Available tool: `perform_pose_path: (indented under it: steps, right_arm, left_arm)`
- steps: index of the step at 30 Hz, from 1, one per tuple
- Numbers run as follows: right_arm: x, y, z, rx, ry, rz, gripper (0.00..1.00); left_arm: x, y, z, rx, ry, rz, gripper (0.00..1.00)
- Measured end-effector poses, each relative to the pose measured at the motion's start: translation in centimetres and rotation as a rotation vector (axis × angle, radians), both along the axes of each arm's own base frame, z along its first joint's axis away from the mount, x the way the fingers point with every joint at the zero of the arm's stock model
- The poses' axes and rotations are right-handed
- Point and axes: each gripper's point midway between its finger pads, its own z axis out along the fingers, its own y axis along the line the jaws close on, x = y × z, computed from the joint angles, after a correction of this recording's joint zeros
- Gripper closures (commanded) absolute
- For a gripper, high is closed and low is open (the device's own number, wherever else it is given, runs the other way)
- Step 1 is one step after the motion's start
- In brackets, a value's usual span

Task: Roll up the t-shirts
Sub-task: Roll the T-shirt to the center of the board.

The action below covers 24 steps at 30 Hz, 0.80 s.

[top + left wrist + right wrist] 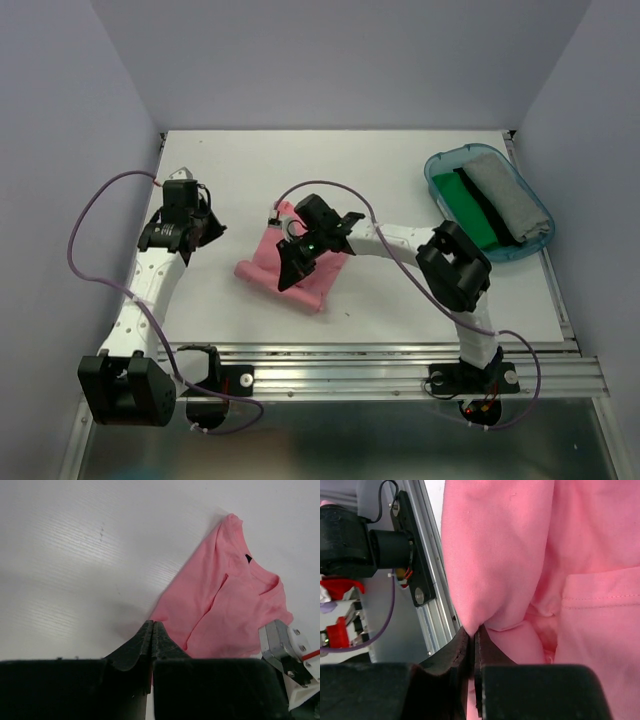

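Pinching the pink shirt (262,264) with my right claw (472,633), left claw (151,625) shut and empty, I'd say it's half-rolled; green piece (466,206) and grey piece (506,200) sit in the tub (438,162).

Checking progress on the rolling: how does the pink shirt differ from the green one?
The pink shirt lies on the table; the green shirt sits in the tub. Pink is loosely bunched, pinched by the right gripper; green is a compact bundle, untouched. Both are plain cloth.

left fingers (134,652): pressed together | pink t-shirt (230,600): rumpled on table (75,555)
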Motion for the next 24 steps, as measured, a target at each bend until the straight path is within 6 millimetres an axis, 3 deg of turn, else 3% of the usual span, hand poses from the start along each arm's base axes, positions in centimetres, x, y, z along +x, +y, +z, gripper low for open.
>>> perform_pose_path:
  steps: [6,8,10,13,17,24]
  right_arm:
    - [-0.2,-0.5,-1.6,0.003,0.118,0.028,0.99]
    - [-0.1,-0.7,-1.7,0.005,0.142,0.030,0.99]
    - [0.1,-0.8,-1.8,0.013,0.166,0.034,0.99]
    - [0.4,-0.9,-1.9,0.021,0.190,0.034,0.99]
    - [0.8,-1.3,-2.3,0.024,0.221,0.031,0.99]
    - [1.2,-1.7,-3.2,0.026,0.264,0.032,0.99]
  left_arm:
    - [-0.2,-0.4,-0.1,-0.016,0.004,-0.021,0.89]
    - [-0.6,-0.8,-0.7,-0.032,0.015,-0.038,0.90]
    - [-1.2,-1.2,-1.6,-0.045,0.038,-0.054,1.00]
    - [-2.7,-1.9,-3.3,-0.061,0.086,-0.079,1.00]
    - [-4.5,-3.5,-4.9,-0.089,0.134,-0.138,1.00]
    - [-7.4,-7.8,-5.8,-0.081,0.211,-0.272,1.00]
